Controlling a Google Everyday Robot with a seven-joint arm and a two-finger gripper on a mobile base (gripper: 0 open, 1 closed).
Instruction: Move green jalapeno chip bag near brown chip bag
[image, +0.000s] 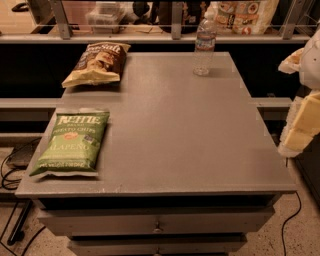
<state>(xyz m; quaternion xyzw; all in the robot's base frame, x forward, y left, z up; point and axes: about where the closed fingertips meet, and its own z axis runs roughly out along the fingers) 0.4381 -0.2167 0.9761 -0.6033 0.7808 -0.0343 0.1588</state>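
Note:
The green jalapeno chip bag (72, 143) lies flat at the front left of the grey table (185, 130), its white "Kettle" lettering towards the far side. The brown chip bag (97, 62) lies at the far left corner, its tan-yellow end pointing at the green bag; a stretch of bare tabletop separates them. My gripper (302, 120) shows as cream-yellow and white parts at the right edge of the view, beyond the table's right side, well away from both bags and holding nothing that I can see.
A clear plastic water bottle (204, 47) stands upright at the far middle-right of the table. A railing and a shelf with packages (245, 17) run behind the table. Drawers (157, 227) sit under the front edge. Cables (10, 172) lie on the floor at the left.

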